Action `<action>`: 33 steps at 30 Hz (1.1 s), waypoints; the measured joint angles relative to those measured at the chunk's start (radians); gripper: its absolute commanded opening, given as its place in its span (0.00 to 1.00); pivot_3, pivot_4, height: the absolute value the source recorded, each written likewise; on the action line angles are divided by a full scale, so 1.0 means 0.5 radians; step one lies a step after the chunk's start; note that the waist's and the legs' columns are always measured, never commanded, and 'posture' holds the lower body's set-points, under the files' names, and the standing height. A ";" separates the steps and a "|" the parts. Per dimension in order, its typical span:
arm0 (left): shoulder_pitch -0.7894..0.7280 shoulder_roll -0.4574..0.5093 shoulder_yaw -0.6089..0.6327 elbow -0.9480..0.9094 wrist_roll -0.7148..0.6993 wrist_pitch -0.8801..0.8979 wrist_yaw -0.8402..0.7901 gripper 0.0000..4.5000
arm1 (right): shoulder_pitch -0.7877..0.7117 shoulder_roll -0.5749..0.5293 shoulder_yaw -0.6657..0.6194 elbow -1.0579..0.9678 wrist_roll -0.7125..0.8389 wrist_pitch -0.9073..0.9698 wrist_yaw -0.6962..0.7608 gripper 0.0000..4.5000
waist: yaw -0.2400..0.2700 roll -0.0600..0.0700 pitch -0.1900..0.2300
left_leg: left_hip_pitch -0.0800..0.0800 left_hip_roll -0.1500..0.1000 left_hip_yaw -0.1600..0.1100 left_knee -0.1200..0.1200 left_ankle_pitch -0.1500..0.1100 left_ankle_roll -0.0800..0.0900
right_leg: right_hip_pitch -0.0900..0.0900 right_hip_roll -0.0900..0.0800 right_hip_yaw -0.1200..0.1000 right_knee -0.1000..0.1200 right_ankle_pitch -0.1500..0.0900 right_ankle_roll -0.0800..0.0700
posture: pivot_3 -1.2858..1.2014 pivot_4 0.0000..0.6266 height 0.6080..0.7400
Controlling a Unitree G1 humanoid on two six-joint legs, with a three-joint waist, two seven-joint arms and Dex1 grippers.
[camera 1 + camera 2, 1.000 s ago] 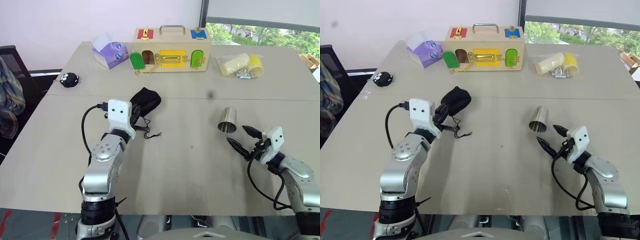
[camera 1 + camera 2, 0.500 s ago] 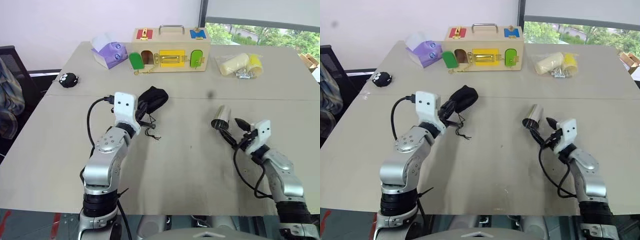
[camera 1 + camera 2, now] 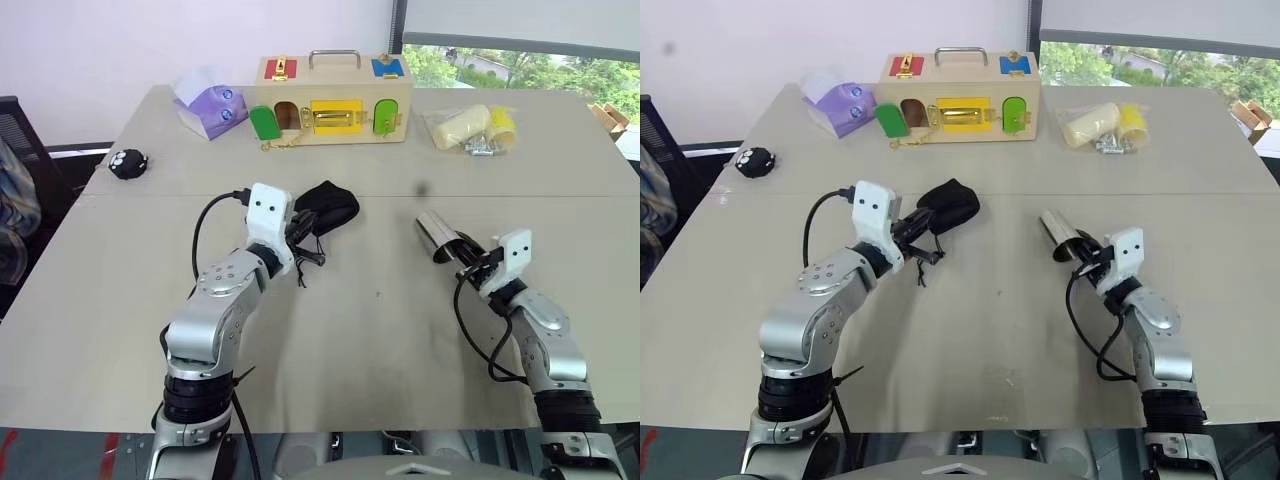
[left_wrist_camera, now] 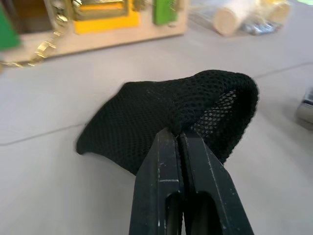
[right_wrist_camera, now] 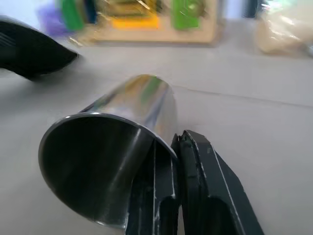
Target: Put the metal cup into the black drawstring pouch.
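The black drawstring pouch (image 3: 334,203) hangs a little left of the table's middle, its mesh mouth (image 4: 222,105) gaping toward the right. My left gripper (image 3: 299,233) is shut on the pouch's rim, with the fabric pinched between its fingertips (image 4: 168,139). The metal cup (image 3: 435,232) is tipped on its side to the right, its open mouth (image 5: 93,166) facing my right gripper (image 3: 466,259). That gripper is shut on the cup's rim, one finger inside the mouth and one outside. I cannot tell whether the cup's base touches the table.
A wooden latch box (image 3: 332,85) stands at the back centre. A purple tissue box (image 3: 212,105) is at the back left, and a small black fuzzy ball (image 3: 127,163) sits further left. A plastic bag of yellow items (image 3: 475,128) lies at the back right.
My right gripper went from open beside the tipped cup to shut on its rim, turning the cup. My left gripper carried the pouch to the right, toward the cup.
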 measured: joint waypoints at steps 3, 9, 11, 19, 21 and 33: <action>-0.051 -0.005 0.001 0.019 -0.069 0.044 -0.010 0.00 | -0.009 0.005 0.100 -0.295 0.230 0.151 0.141 0.02 | 0.001 0.000 0.000 | 0.001 0.000 -0.001 -0.001 0.000 0.000 | 0.000 0.000 0.000 0.000 0.000 0.000 | 0.52 0.24 1.00; -0.085 -0.004 0.009 0.064 -0.148 0.109 -0.018 0.00 | -0.062 0.017 0.240 -0.417 0.249 0.305 0.116 0.02 | 0.006 -0.001 0.000 | 0.000 -0.001 0.000 -0.001 0.000 0.000 | 0.000 -0.001 0.000 -0.001 0.000 0.000 | 0.52 0.24 1.00; -0.106 -0.020 0.022 0.069 -0.191 0.134 -0.022 0.00 | -0.107 0.021 0.309 -0.359 0.128 0.282 0.074 0.02 | 0.003 -0.002 0.000 | 0.000 -0.001 0.000 -0.001 0.000 0.000 | 0.000 -0.001 0.000 0.000 0.000 0.000 | 0.52 0.24 1.00; -0.114 -0.037 0.043 0.068 -0.329 0.257 -0.024 0.00 | -0.147 0.130 0.364 -0.145 -0.107 0.208 -0.070 0.02 | 0.003 -0.002 0.001 | -0.001 -0.001 0.000 -0.001 0.000 -0.001 | 0.000 0.000 0.000 -0.002 0.000 0.000 | 0.52 0.24 1.00; -0.116 -0.037 0.043 0.068 -0.350 0.271 -0.022 0.00 | -0.163 0.187 0.365 -0.118 -0.123 0.208 -0.117 0.02 | 0.002 -0.002 0.001 | 0.000 -0.001 -0.001 -0.001 0.000 -0.001 | 0.000 0.000 0.000 -0.001 0.000 0.000 | 0.52 0.24 1.00; -0.158 -0.060 0.046 0.032 -0.403 0.292 0.031 0.00 | -0.304 0.222 0.524 0.018 -0.276 0.280 -0.158 0.02 | 0.001 -0.002 0.001 | 0.000 -0.001 -0.001 -0.001 0.001 -0.001 | 0.000 0.000 0.000 -0.001 0.000 0.000 | 0.52 0.24 1.00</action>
